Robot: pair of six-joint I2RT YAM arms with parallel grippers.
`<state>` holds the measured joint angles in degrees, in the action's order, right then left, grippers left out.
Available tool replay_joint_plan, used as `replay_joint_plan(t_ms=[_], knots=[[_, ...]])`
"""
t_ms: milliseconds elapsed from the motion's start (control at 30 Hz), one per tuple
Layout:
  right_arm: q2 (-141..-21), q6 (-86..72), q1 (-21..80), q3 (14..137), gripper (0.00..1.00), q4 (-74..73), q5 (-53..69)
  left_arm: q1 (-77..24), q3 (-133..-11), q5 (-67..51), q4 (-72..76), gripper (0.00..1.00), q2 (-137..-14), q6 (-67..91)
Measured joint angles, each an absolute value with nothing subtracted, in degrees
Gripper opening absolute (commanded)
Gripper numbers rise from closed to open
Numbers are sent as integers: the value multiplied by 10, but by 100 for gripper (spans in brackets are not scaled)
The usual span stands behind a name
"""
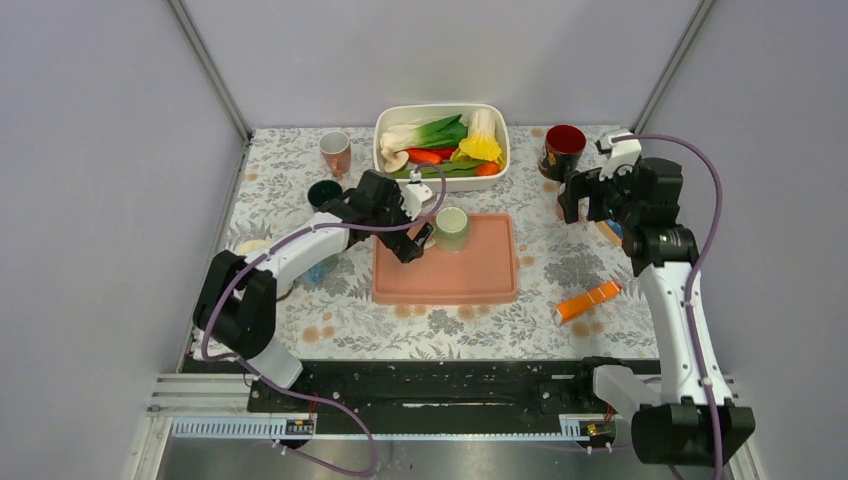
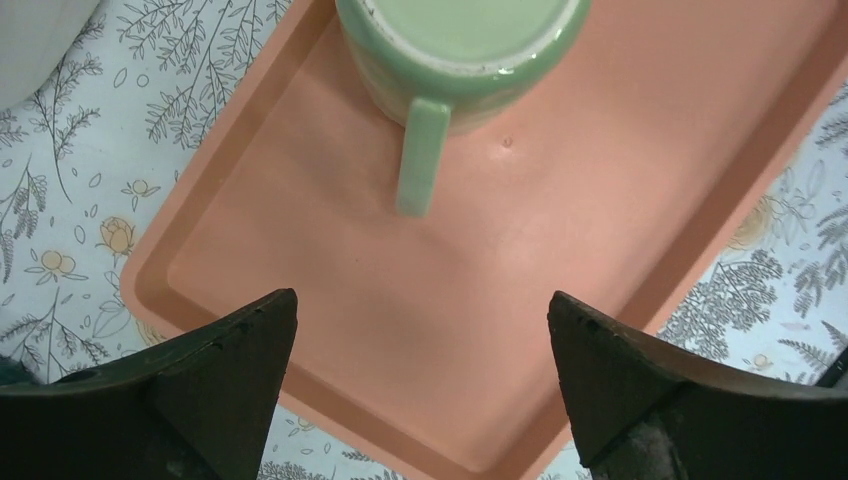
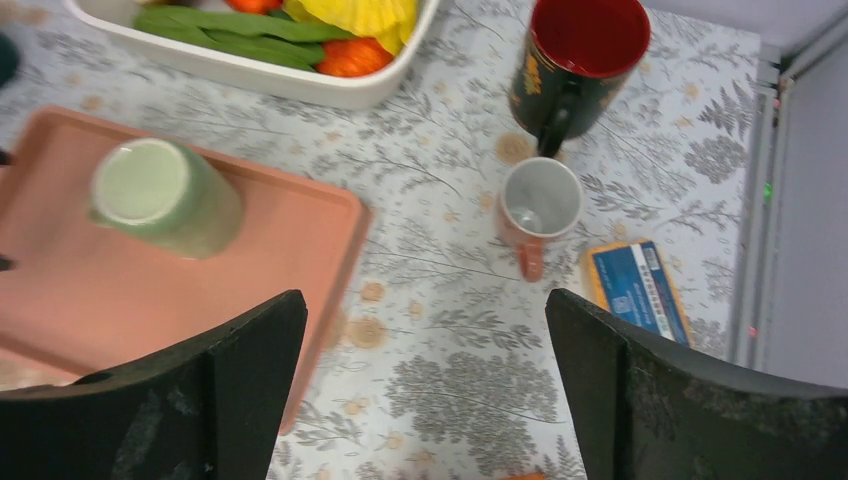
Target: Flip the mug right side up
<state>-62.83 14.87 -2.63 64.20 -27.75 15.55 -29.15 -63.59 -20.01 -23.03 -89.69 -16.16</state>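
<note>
- The mug (image 1: 451, 228) is green and stands upside down, base up, in the far part of the tray (image 1: 470, 285). Its handle points toward the left gripper.
- The tray holds only this mug.
- The left gripper (image 2: 420, 315) has its jaws wide, above the tray near the handle, touching nothing.
- The right gripper (image 3: 425, 315) is also wide and holds nothing, over the table right of the tray.
- The white dish (image 1: 440, 108) behind the tray is full of vegetables (image 1: 445, 140).
- The dark mug (image 3: 580, 60) and the orange mug (image 3: 540, 205) stand upright; both look empty.
</note>
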Motion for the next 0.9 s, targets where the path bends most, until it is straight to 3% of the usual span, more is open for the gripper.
replay_joint_plan(t_ms=[367,633,900], knots=[[-469,39,-26,542,99,-251,226,-339,-715,-142,-218,80,-978,-178],[-413,-10,-26,474,99,-212,252,-347,-785,-142,-241,51,-1047,-190],[-400,-20,-26,463,99,-190,263,-347,-802,-143,-263,38,-1075,-198]])
